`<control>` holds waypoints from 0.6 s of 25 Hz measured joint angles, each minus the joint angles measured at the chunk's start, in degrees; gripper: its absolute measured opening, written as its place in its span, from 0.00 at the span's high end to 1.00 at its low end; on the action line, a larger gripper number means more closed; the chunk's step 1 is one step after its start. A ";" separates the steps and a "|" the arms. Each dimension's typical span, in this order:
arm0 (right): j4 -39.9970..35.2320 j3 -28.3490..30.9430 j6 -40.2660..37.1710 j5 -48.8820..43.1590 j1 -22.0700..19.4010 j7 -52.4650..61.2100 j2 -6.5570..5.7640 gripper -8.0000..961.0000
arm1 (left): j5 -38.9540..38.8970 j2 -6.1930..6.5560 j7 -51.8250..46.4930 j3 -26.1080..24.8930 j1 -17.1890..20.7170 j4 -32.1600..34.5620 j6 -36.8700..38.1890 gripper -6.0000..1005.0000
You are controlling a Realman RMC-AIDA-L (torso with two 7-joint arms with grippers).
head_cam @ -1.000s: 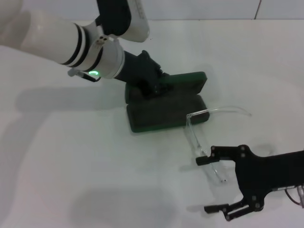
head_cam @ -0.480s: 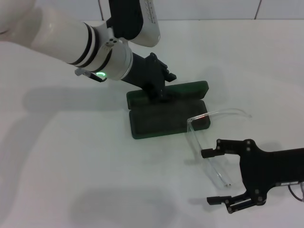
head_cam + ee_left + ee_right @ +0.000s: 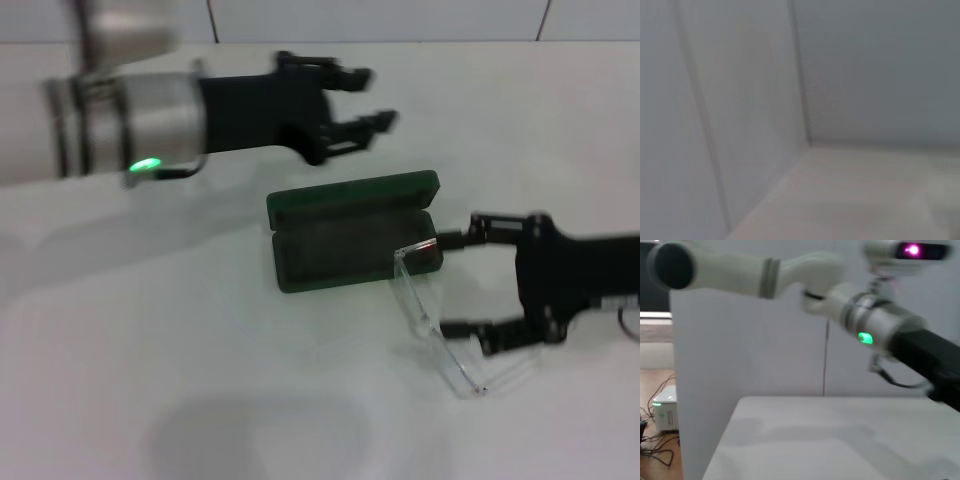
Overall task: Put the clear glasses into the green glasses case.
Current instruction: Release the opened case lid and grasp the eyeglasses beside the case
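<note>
Clear glasses [image 3: 430,320] lie on the white surface [image 3: 200,380], just right of and nearer than the green glasses case [image 3: 350,235]. One clear arm reaches up to the case's near right corner and seems to touch or overlap it; the lens runs diagonally away from there toward the near right.

Green glasses case is open — lid laid back on the far side, dark-lined tray facing up, nothing inside.

Right claw [image 3: 468,283] comes in from the right edge, level with the glasses, fingers spread wide. Upper finger sits near the case's right corner, lower finger beside the lens; only bare table shows between them. No grip visible — can't tell if either finger touches the plastic.

Left claw [image 3: 372,98] is up and beyond the case, clear of it, fingers parted, holding nothing.

Left wrist view shows only blank wall and a strip of surface. Right wrist view shows the left arm [image 3: 880,325] with its green light, not the glasses or case.
</note>
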 joint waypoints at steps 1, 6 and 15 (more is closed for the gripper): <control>-1.38 0.09 0.24 -0.45 0.40 2.66 -0.15 0.10 | -2.93 -0.02 1.20 -0.67 2.03 0.10 0.27 0.48; -15.56 0.20 1.13 -12.42 4.62 22.71 -0.89 0.10 | -7.98 0.24 2.79 -2.28 8.02 -0.12 1.66 0.48; -29.32 -4.07 -1.44 -28.73 11.65 13.56 1.35 0.11 | -12.52 0.19 3.94 -7.39 11.53 -5.28 9.82 0.48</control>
